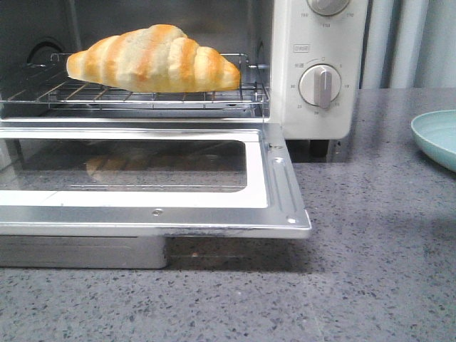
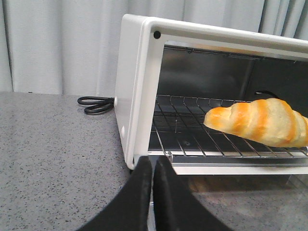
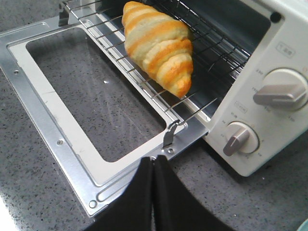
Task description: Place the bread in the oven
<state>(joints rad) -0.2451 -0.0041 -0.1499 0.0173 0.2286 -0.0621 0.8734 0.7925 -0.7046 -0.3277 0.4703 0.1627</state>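
Front view: bread [image 1: 153,59] on rack [image 1: 142,95], near its front edge.

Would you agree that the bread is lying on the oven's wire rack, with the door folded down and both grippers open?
Not quite: both grippers are shut. The left gripper and right gripper show fingers pressed together in their wrist views. The bread does lie on the oven's rack, door down.
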